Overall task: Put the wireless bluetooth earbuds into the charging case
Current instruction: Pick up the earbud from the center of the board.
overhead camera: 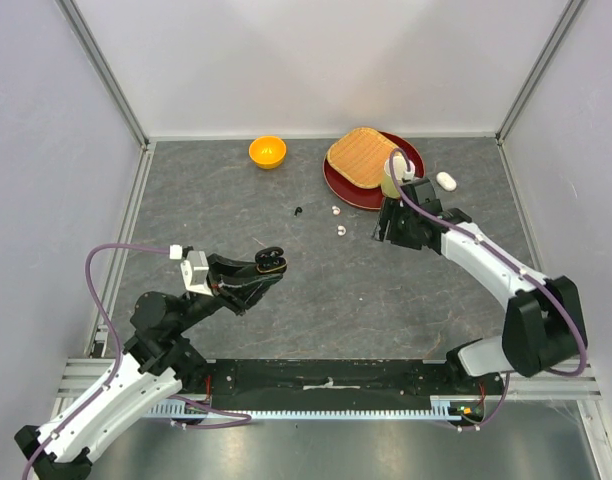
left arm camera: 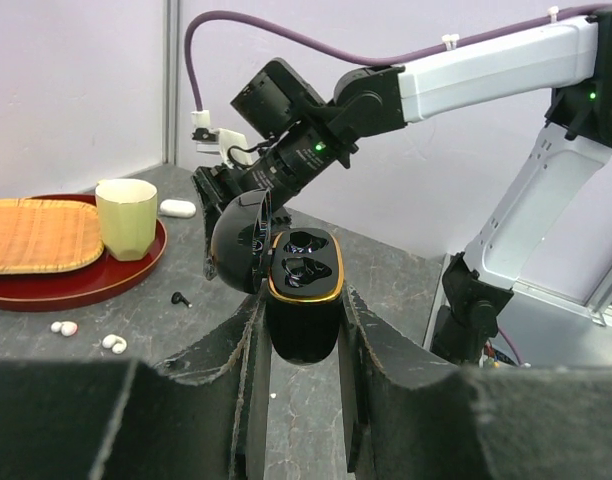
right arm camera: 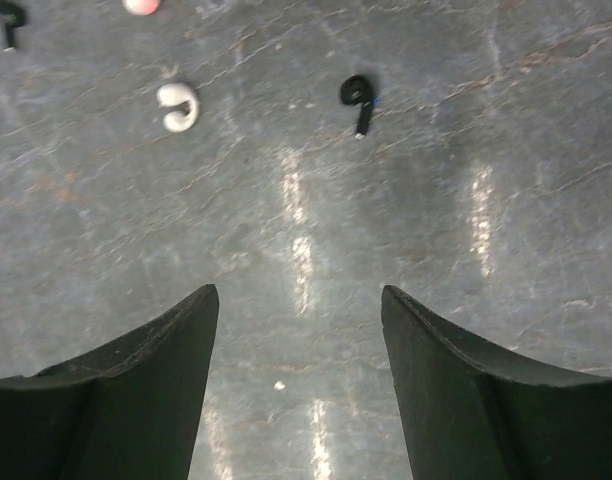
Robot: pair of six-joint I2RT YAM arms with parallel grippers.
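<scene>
While left jaws clamp the open black charging case (left arm camera: 304, 310), right jaws hang spread over the counter (right arm camera: 486, 150) near 1 black earbud (right arm camera: 357, 98).

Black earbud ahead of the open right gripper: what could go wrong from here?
The black earbud is tiny beside the wide fingers of the right gripper, so a pinch may flick it away, perhaps toward the white earbud nearby. The left gripper holds the charging case open off the table, its sockets small, so a slightly misaligned bud could miss and drop.
</scene>
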